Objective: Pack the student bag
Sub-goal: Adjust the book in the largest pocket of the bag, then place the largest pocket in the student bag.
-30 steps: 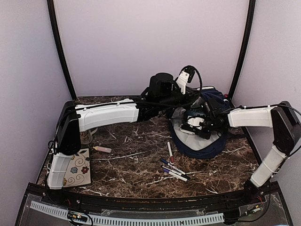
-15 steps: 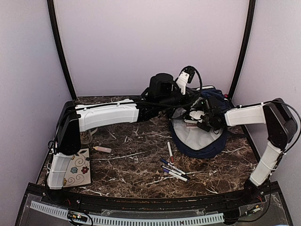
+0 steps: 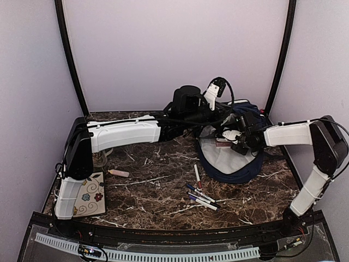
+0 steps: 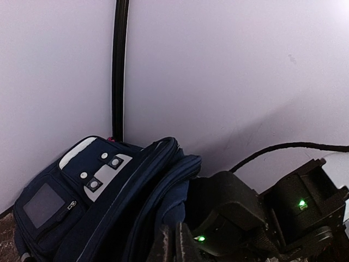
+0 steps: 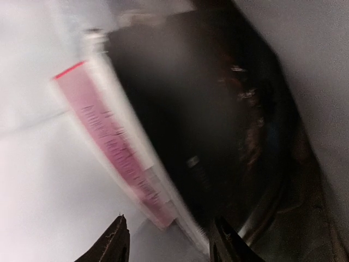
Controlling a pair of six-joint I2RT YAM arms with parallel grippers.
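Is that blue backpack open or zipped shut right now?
Open. Seen from above, the student bag lies spread wide on the table, its pale grey lining showing inside the navy rim.

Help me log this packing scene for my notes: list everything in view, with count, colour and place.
Navy-blue fabric backpack: one, navy with pale grey lining, far right of table, open.
Flat pink-edged white item: one, at backpack's mouth; blurred.
Marker pens: several, white with dark or red caps, loose at centre.
Small pale pink block: one, left of centre.
Cream flower-print flat item: one, near left, partly under arm.
Brown marbled table: one.
Left pincer: shut on backpack's edge.
Right pincer: open, over the lining.
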